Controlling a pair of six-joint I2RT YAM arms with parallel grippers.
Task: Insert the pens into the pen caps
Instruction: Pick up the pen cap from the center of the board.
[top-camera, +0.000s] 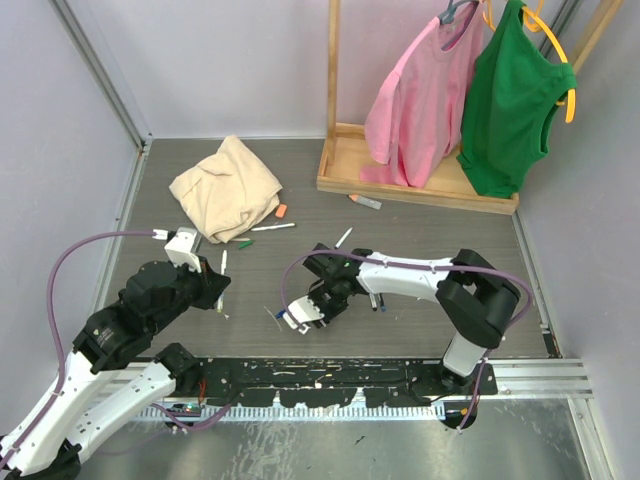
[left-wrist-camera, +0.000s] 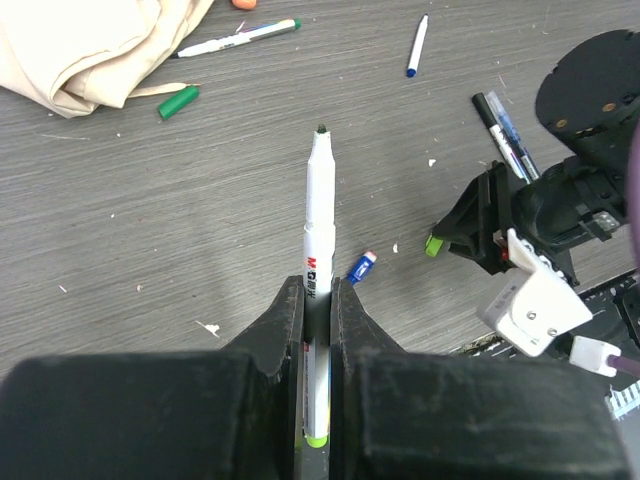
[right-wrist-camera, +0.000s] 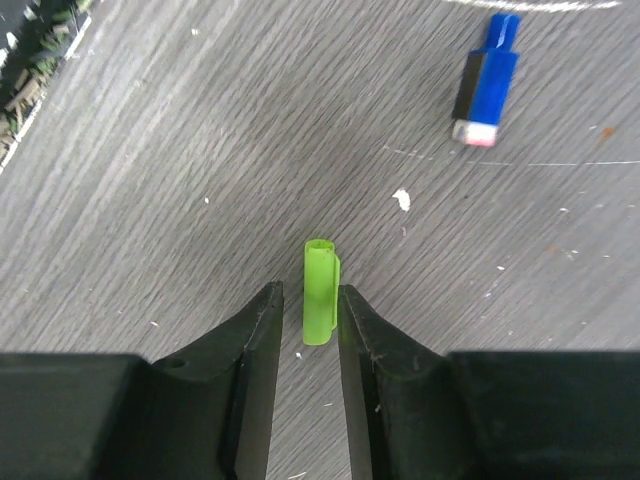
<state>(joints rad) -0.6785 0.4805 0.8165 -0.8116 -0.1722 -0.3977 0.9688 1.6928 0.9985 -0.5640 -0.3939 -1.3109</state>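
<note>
Grey wood-grain bench (top-camera: 480, 235) — left fingers (left-wrist-camera: 288, 320) clenched on white pen (left-wrist-camera: 320, 200), light, stiff, slick; right fingers (right-wrist-camera: 262, 330) parted around green cap (right-wrist-camera: 320, 290), blue cap (right-wrist-camera: 487, 75) at one o'clock — best pinched mid-barrel.

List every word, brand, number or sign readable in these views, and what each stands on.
"M", in red: on the white pen held in the left gripper; the dark print below it is blurred.
Print on the green-tipped pen near the beige cloth: too small to read.
Print on the two dark pens lying side by side: blurred.
No other text shows.
</note>
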